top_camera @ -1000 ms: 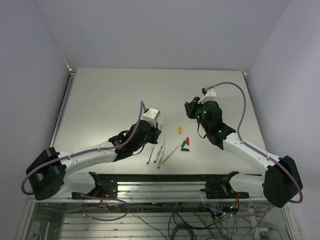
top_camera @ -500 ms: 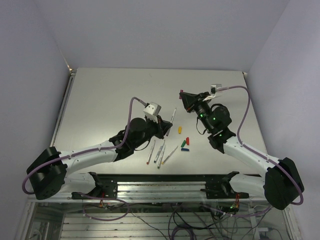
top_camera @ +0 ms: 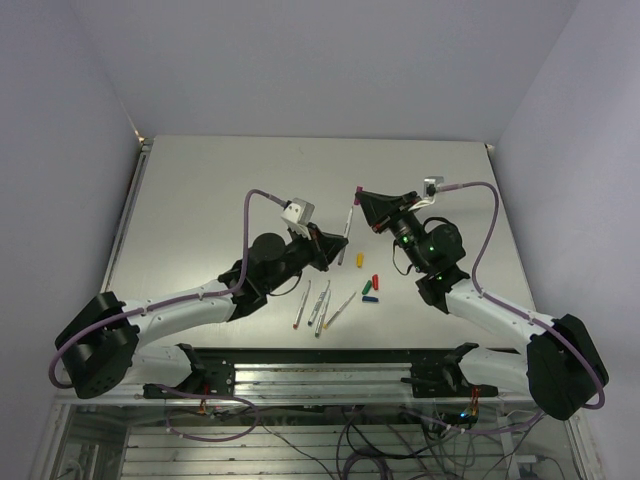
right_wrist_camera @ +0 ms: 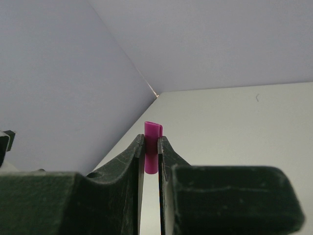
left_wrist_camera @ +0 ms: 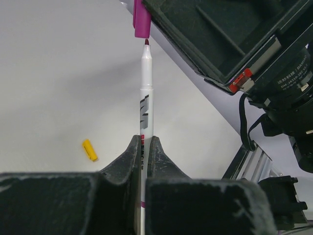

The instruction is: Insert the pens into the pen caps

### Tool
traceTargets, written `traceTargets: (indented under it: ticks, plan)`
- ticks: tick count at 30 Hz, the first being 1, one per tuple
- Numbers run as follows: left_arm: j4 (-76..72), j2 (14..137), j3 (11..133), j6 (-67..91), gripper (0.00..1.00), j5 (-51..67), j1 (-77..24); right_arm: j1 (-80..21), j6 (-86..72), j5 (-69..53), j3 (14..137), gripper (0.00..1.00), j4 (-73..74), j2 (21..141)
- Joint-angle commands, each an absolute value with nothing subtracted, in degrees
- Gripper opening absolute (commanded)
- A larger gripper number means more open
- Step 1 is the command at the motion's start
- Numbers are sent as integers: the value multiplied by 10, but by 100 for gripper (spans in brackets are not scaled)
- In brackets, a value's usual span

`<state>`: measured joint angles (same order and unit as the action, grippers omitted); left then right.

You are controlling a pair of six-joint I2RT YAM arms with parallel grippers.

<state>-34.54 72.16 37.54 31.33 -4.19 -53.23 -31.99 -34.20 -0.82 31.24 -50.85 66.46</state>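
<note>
My left gripper (top_camera: 338, 246) is shut on a white pen (top_camera: 345, 232), held above the table with its tip pointing up and away. In the left wrist view the pen (left_wrist_camera: 146, 93) stands out from between the fingers (left_wrist_camera: 128, 155), and its dark red tip sits just under a magenta pen cap (left_wrist_camera: 142, 19). My right gripper (top_camera: 362, 197) is shut on that cap (right_wrist_camera: 152, 128), which sticks out past its fingertips. Four more pens (top_camera: 320, 305) lie on the table near the front edge. Yellow (top_camera: 359, 260), red (top_camera: 375, 279), green (top_camera: 367, 288) and blue (top_camera: 370, 298) caps lie beside them.
The grey table (top_camera: 220, 190) ends in a metal rail at the front, with walls behind and on both sides. The yellow cap (left_wrist_camera: 89, 150) lies below my left gripper. The right gripper's black body (left_wrist_camera: 220, 39) hangs close above the pen tip.
My left gripper has lifted the pen higher and tilted it upward. The right gripper has swung left and turned the cap toward it. Pen tip and cap have closed to almost touching.
</note>
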Motion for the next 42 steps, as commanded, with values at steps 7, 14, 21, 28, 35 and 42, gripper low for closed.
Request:
traceTargets:
  ticks: [7,14,21,28,35,42]
  plan:
    - [-373,734,375,318,7,-17,-528,-320,-366,-17,308,0,-560,664]
    - [-375,727,367,319,7,-27,-527,-320,-372,-29,308,0,-555,665]
    - [-376,724,365,319,7,-31,-526,-320,-372,-36,306,0,-546,664]
    - [-376,722,364,319,7,-27,-524,-320,-366,-34,300,0,-541,664]
    - [-377,717,359,320,7,-31,-524,-320,-366,-33,298,0,-543,668]
    - [-383,717,357,322,7,-33,-523,-320,-368,-37,294,0,-543,668]
